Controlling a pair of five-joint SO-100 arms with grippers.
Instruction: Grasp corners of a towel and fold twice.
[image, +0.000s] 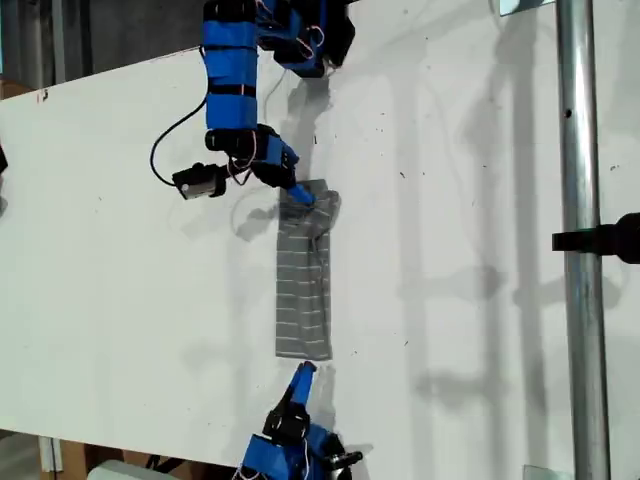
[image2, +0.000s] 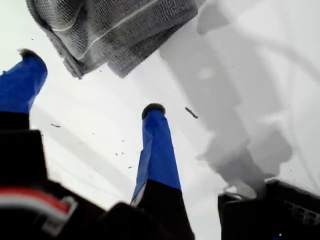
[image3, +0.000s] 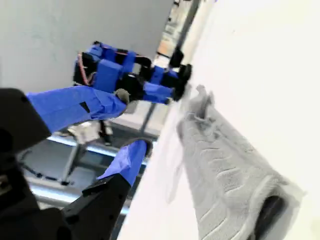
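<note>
The grey striped towel (image: 303, 290) lies on the white table (image: 120, 280) as a narrow folded strip, running up and down the exterior view. Its upper end (image: 318, 208) is rumpled. My first gripper (image: 297, 195) is at that rumpled end. In the first wrist view it (image2: 90, 80) stands open, with the towel's layered end (image2: 115, 30) just past its fingertips and nothing held. My second gripper (image: 303, 372) hovers just below the strip's lower end. It (image3: 132, 122) is open and empty beside the towel (image3: 225, 170). Single corners cannot be told apart in the folds.
A metal pole (image: 578, 200) with a black clamp (image: 605, 240) stands at the exterior view's right. The first arm's blue links (image: 232, 70) rise at the top of that view, and they also show far off as the first arm (image3: 125, 80) in the second wrist view.
</note>
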